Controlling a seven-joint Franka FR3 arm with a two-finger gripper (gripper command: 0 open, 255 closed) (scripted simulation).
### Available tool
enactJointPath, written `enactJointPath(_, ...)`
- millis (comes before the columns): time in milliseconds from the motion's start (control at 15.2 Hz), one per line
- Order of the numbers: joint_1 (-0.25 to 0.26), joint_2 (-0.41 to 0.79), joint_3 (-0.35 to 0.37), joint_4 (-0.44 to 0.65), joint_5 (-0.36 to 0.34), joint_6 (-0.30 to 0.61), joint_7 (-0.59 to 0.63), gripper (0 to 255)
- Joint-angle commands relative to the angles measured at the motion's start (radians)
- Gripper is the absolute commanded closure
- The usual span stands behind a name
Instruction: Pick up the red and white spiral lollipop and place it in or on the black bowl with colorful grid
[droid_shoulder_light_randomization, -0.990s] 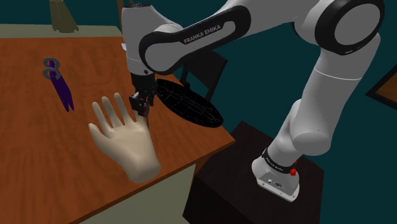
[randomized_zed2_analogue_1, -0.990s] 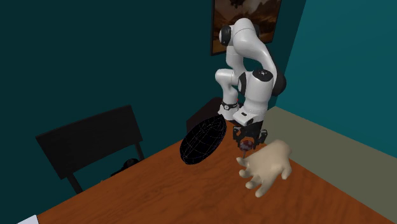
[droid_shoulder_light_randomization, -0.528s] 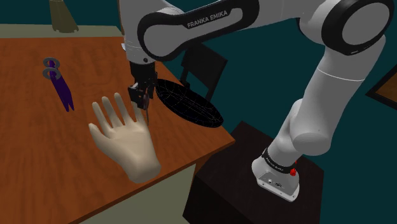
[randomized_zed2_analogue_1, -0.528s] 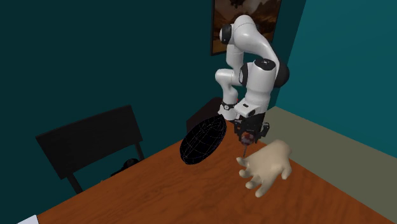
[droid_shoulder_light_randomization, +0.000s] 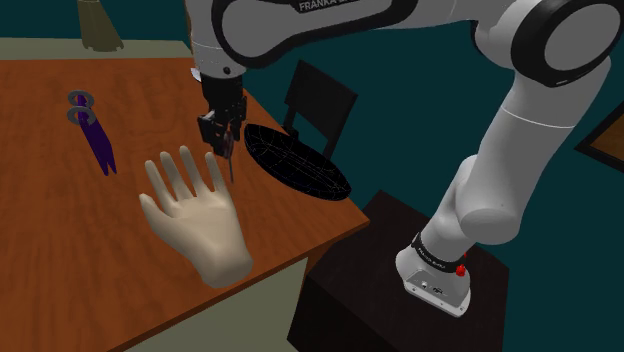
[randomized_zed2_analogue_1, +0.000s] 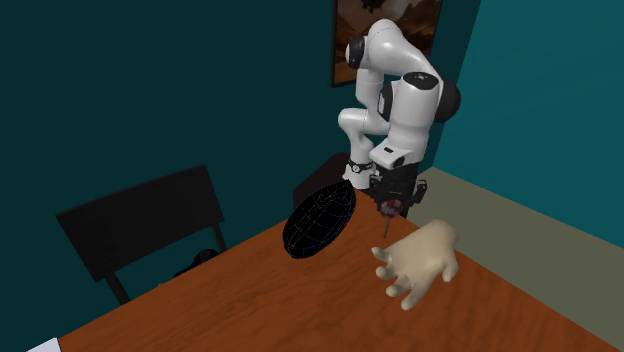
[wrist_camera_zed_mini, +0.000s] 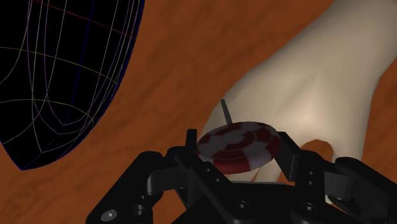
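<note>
Wrist view: nearest the camera, the gripper (wrist_camera_zed_mini: 238, 153) has its black fingers (wrist_camera_zed_mini: 291, 156) clamped on the red and white spiral lollipop (wrist_camera_zed_mini: 239, 141). They press on opposite sides of the candy disc, and its thin dark stick points away towards the worktop (wrist_camera_zed_mini: 172, 95). Just beyond the lollipop lies a pale model hand (wrist_camera_zed_mini: 318, 83), palm down on the reddish-brown wood. Farther off to one side is the black bowl with colourful grid (wrist_camera_zed_mini: 57, 70), its thin lines curving over a dark hollow.

In the shoulder view the lollipop hangs in the gripper above the worktop, between the model hand's fingertips and the bowl, touching neither. The bowl looks tilted and sits at the worktop's edge, with a dark chair (droid_shoulder_light_randomization: 320, 100) behind it. A pair of purple scissors (droid_shoulder_light_randomization: 95, 135) lies well apart, towards that view's left.

The lollipop is likely light and stiff. Its disc looks smooth and glossy, so it may slip or pivot between the fingers, and hard candy can chip under too much squeeze. The stick looks too thin to grip securely, so the disc is the sounder place to take hold, with the fingers centred across it. A gentle, steady carry should suit it, and the tilted bowl may let so light a thing slide once released.
</note>
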Motion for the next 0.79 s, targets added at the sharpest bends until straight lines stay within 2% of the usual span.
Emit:
enactJointPath(0, 0.001, -0.009, 0.001, 0.017, 0.003, -0.026, 0.0, 255)
enactJointPath(726, 0.002, -0.017, 0.003, 0.155, 0.007, -0.171, -0.003, 255)
